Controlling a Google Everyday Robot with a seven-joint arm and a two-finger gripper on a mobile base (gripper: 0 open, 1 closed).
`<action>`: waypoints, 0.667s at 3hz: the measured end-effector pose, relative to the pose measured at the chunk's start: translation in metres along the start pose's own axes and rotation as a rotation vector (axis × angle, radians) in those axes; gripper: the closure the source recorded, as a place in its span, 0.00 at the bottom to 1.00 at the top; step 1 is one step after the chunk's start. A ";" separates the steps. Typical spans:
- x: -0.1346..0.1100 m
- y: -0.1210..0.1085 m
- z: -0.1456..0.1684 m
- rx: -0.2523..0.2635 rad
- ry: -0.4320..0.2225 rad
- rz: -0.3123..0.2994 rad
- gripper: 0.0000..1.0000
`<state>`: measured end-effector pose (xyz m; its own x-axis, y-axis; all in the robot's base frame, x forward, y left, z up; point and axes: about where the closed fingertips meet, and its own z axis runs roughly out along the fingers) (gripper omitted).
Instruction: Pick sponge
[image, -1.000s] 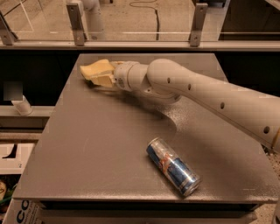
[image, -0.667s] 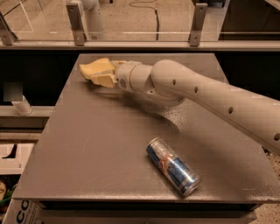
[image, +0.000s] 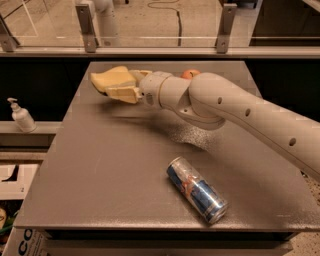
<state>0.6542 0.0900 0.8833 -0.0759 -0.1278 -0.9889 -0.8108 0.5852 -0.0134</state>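
The pale yellow sponge (image: 109, 79) is at the far left of the grey table (image: 100, 170), sitting between the cream-yellow fingers (image: 124, 94) of my gripper (image: 120, 84). The gripper reaches in from the right on a long cream arm and is closed on the sponge's right part. A shadow lies on the table below them, so the sponge looks slightly raised. An apple (image: 189, 74) peeks out behind the arm's wrist.
A blue and silver drink can (image: 196, 189) lies on its side at the front middle of the table. A white pump bottle (image: 21, 116) stands on a ledge to the left. A glass railing with metal posts runs behind the table.
The gripper and sponge have moved a little and risen slightly at the table's far left. The arm's forearm has shifted slightly.
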 end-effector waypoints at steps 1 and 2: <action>-0.007 0.017 -0.028 -0.027 -0.031 0.014 1.00; -0.012 0.034 -0.051 -0.058 -0.051 0.029 1.00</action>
<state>0.5981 0.0708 0.9024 -0.0712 -0.0693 -0.9951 -0.8410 0.5405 0.0225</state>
